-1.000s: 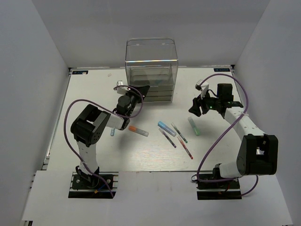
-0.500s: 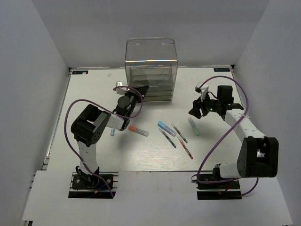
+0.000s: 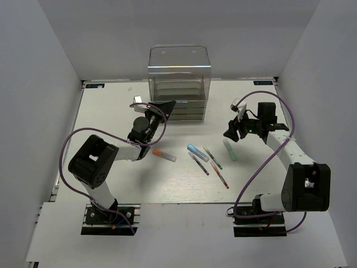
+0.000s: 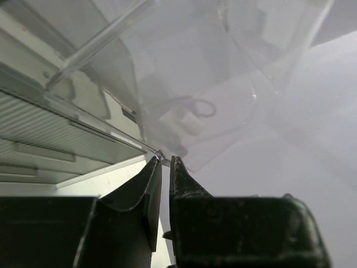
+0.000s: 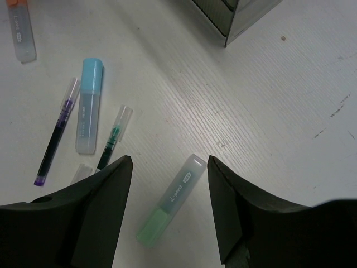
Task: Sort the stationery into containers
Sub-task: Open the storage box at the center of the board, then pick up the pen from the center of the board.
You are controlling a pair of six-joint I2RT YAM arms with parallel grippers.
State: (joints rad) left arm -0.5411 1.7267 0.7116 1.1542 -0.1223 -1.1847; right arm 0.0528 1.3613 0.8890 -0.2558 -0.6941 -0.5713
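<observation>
Just beneath the gaping right pincer (image 5: 169,162) lies the mint-green marker (image 5: 172,200) (left pincer (image 4: 165,160) seemingly nips organiser (image 3: 178,62)).

Left arm (image 3: 92,162): showed chunky black joint housings joined by white tubes; sat nearer than the clear organiser (image 3: 178,84), to its left.
Right arm (image 3: 304,184): wore the same black and white; sat nearer than the clear organiser, to its right.
Cables (image 3: 67,151): looped purple from each base up towards each wrist.
Base plates (image 3: 109,219): were black, farthest from the clear organiser.
Left gripper (image 4: 165,162): had scuffed black fingers tapering to thin tips.
Right gripper (image 5: 168,162): had broad, rounded, matte black fingers.
Wrist cameras (image 3: 136,100): looked small and pale.
</observation>
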